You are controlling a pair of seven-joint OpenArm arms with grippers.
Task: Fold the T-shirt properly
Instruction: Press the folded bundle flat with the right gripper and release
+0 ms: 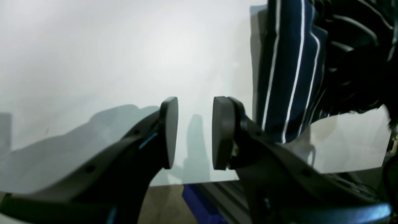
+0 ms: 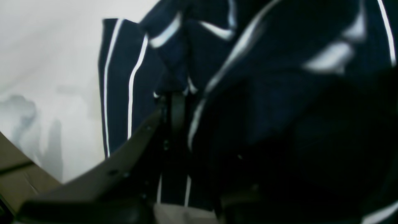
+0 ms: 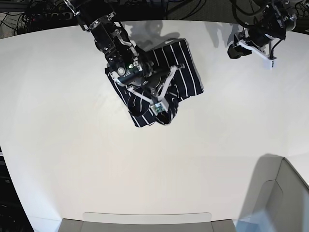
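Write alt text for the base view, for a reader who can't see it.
Overhead view of a white table with a dark navy pinstriped T-shirt bunched into a compact bundle near the far edge. The right gripper sits low on top of the cloth, while the left gripper hangs open off to the side, clear of the shirt.

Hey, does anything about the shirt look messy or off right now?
Yes. The T-shirt lies askew on the table, and its near end is bunched into a rumpled lump under the right gripper, not a flat fold.
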